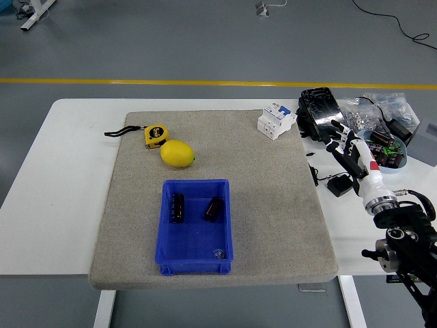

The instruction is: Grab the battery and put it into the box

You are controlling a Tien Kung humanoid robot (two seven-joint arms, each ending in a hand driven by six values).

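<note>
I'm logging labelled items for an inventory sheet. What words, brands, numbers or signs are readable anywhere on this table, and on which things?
No text can be read in this view.
Tape measure: dark mark on its yellow case, too small to read.
Circuit breaker: blue and red patches, print too blurred.
Batteries in the blue box: dark sleeves, no legible print.
Bowl of parts on the right: labels too small to read.

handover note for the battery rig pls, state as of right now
Right hand: fingers spread, holding nothing, over the table's right side off the mat.
Left hand: out of view.
Blue box: on the mat, front centre, with two dark batteries lying inside, apart.
Done: those two are in.
Left: possibly more from the bowl at the right edge; what it holds is too small to tell.
</note>
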